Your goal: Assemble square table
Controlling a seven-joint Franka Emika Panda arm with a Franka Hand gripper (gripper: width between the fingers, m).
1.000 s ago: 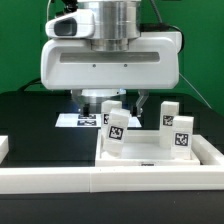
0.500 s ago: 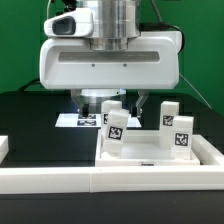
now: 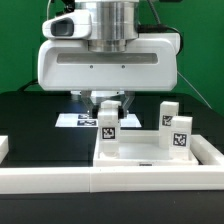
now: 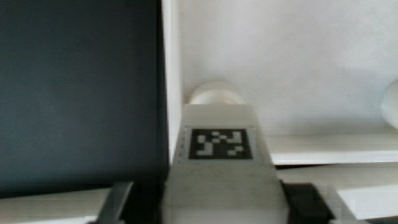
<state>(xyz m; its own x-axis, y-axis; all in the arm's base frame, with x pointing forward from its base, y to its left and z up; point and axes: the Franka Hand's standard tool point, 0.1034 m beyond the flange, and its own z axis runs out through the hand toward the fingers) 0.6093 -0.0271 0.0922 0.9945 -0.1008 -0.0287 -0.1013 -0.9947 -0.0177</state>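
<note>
The square table's white top (image 3: 150, 157) lies in front of me with its raised rim showing. My gripper (image 3: 108, 112) hangs over the corner of it on the exterior view's left, shut on a white table leg (image 3: 107, 124) that stands upright with its tag facing the camera. In the wrist view the same leg (image 4: 221, 140) fills the gap between my dark fingers (image 4: 125, 202), with the table top (image 4: 285, 70) beyond it. Two more tagged legs (image 3: 170, 114) (image 3: 182, 134) stand on the top at the exterior view's right.
The marker board (image 3: 78, 120) lies on the black table behind the top. A long white rail (image 3: 110, 181) runs along the front. A white block (image 3: 4, 146) sits at the exterior view's left edge. The gripper's wide white housing (image 3: 108, 62) hides what lies behind it.
The jaws have come together on the leg. It leaned before and now stands upright, shifted slightly toward the exterior view's left. The gripper body sits at the same height.
</note>
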